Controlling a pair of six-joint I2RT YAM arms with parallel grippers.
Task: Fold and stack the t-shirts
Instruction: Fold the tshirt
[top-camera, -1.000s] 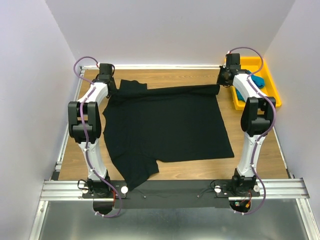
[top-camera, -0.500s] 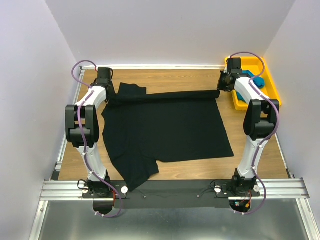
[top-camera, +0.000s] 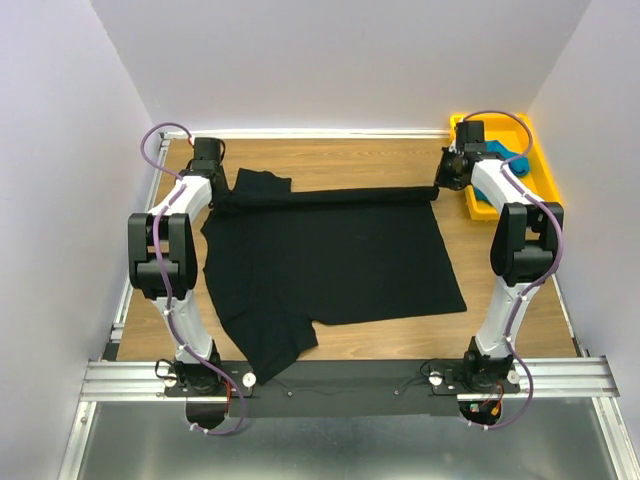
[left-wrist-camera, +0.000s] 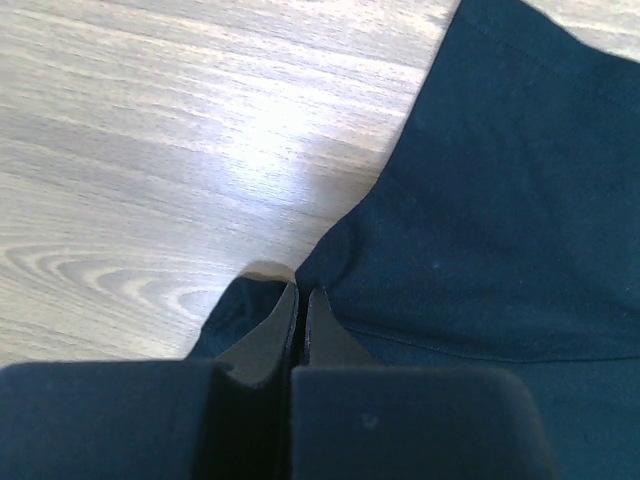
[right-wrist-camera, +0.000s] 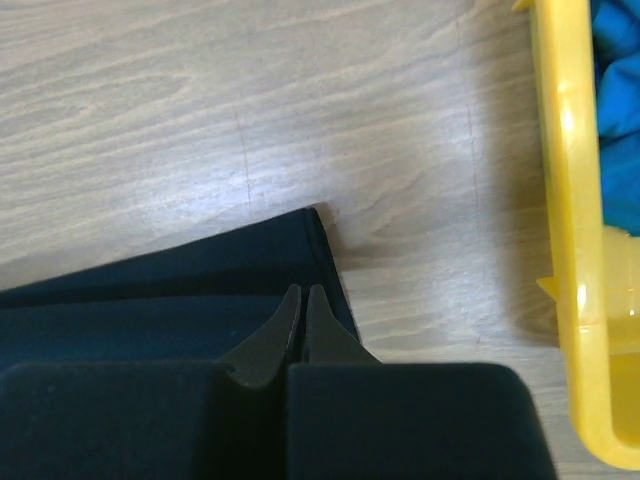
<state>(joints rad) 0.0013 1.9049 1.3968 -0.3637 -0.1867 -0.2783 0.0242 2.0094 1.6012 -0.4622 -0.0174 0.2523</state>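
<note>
The black t-shirt (top-camera: 330, 255) lies spread on the wooden surface (top-camera: 330, 155), its far edge held up taut. The left fingers (left-wrist-camera: 292, 322) pinch shut on its far-left edge, and the right fingers (right-wrist-camera: 296, 318) on its far-right corner. The blue t-shirt (right-wrist-camera: 618, 100) sits in the yellow tray (right-wrist-camera: 570, 200).

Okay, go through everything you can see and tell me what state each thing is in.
black t-shirt: spread flat on the table, unfolded, far edge pulled taut.
teal t-shirt: bunched up in the yellow tray, unfolded.
yellow tray: upright at the table's far right.
left gripper: shut on the black t-shirt's far left edge.
right gripper: shut on the black t-shirt's far right corner.
</note>
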